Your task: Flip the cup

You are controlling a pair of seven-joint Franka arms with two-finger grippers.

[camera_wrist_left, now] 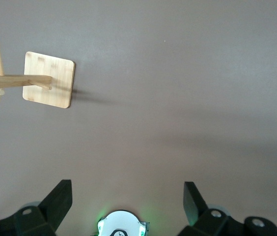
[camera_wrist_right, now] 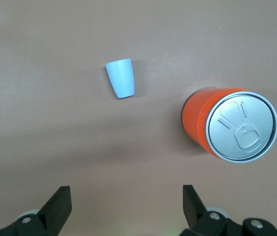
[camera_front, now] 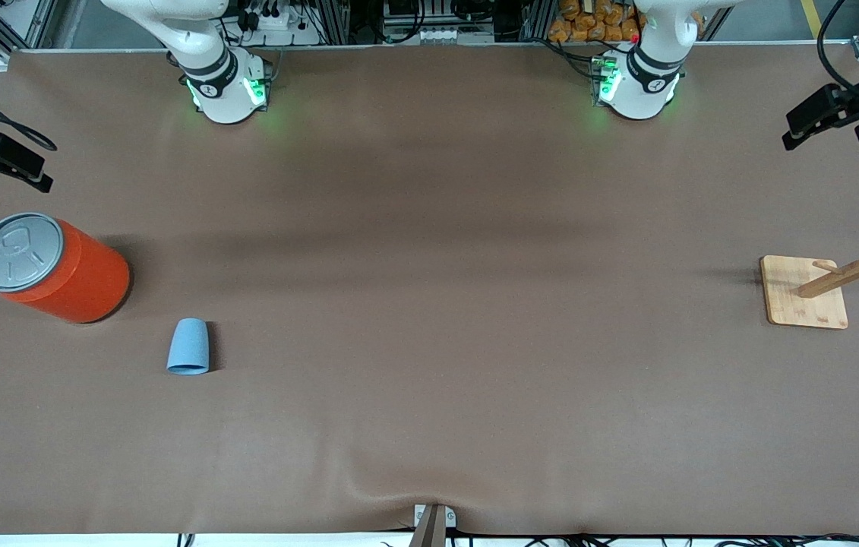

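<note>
The small light-blue cup (camera_front: 188, 346) lies on its side on the brown table toward the right arm's end, its wide mouth facing the front camera. It also shows in the right wrist view (camera_wrist_right: 120, 77), beside the orange can. My right gripper (camera_front: 0, 171) hangs high over the table's edge at the right arm's end, open and empty (camera_wrist_right: 126, 194), well apart from the cup. My left gripper (camera_front: 824, 129) hangs high over the left arm's end, open and empty (camera_wrist_left: 127, 189).
A large orange can (camera_front: 57, 266) with a grey pull-tab lid stands upright close to the cup, farther from the front camera (camera_wrist_right: 229, 124). A wooden peg rack on a square base (camera_front: 805, 292) stands toward the left arm's end (camera_wrist_left: 48, 79).
</note>
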